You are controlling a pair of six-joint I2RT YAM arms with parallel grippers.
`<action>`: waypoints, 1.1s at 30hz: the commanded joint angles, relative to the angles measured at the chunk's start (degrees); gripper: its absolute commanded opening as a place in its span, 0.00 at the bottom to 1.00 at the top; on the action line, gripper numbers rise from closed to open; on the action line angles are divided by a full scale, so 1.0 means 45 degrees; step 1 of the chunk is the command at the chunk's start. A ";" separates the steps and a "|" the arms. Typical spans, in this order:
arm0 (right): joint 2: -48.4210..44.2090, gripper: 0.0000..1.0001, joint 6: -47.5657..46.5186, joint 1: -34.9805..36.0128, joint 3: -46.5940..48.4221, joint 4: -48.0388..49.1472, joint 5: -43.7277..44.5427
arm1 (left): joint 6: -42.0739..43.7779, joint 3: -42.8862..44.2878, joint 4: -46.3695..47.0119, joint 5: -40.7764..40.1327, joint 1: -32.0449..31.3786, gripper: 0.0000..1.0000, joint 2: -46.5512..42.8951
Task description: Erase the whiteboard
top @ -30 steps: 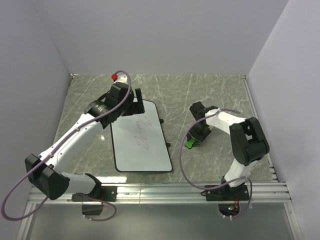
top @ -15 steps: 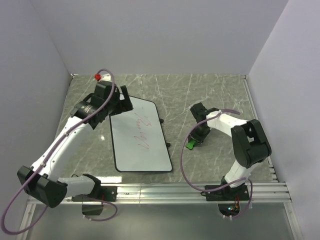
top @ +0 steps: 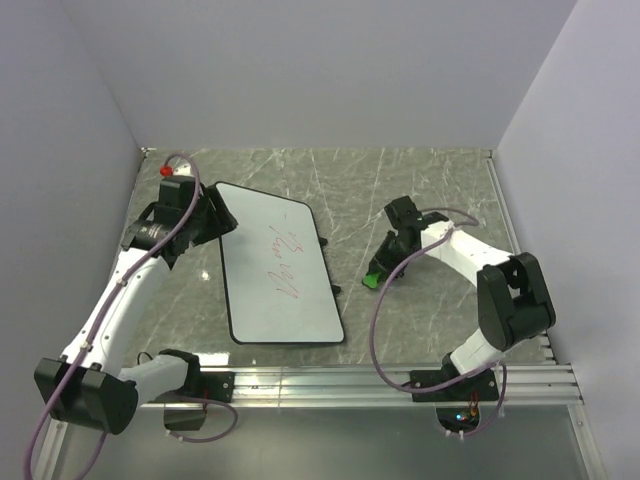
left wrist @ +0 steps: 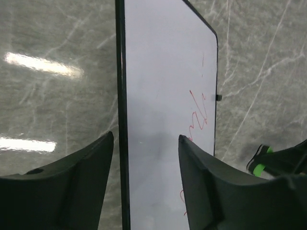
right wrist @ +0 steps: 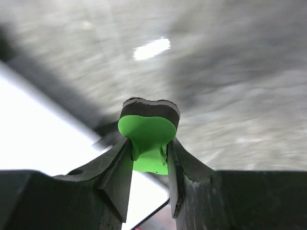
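Note:
The whiteboard (top: 262,290) lies flat on the marble table, left of centre, with red scribbles (top: 285,265) in its middle. My left gripper (top: 218,213) is open at the board's far left corner. In the left wrist view its gripper (left wrist: 146,136) has its jaws apart over the whiteboard (left wrist: 163,81) and its black left frame. My right gripper (top: 388,262) is shut on the green eraser (top: 373,278), just right of the board. In the right wrist view the gripper (right wrist: 148,146) pinches the green eraser (right wrist: 147,132), with the whiteboard (right wrist: 33,139) below left.
Small black clips (top: 325,241) stick out from the board's right edge. Grey walls close in the table on the left, back and right. An aluminium rail (top: 330,382) runs along the near edge. The right gripper and eraser show in the left wrist view (left wrist: 261,167).
My left arm has swung left, uncovering the board's far left corner. My right gripper has shifted slightly left toward the board with the eraser.

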 commanded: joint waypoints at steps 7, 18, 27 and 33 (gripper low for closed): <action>-0.0940 0.00 -0.1153 -0.0050 0.2690 0.0498 -0.2697 | 0.0176 -0.1784 0.2115 0.2537 0.0246 0.53 0.0258; 0.0697 0.00 -0.0979 0.0496 0.4779 0.3055 -0.6526 | 0.0723 -0.1006 0.2957 0.3319 0.0246 0.00 0.2113; 0.3216 0.00 -0.0239 0.1882 0.7748 0.3893 -0.7230 | 0.1465 -0.1121 0.3015 0.3416 0.0246 0.00 0.3286; 0.4973 0.00 0.1244 0.2547 0.8765 0.5805 -0.7739 | 0.1582 -0.1220 0.2880 0.3359 0.0090 0.00 0.3598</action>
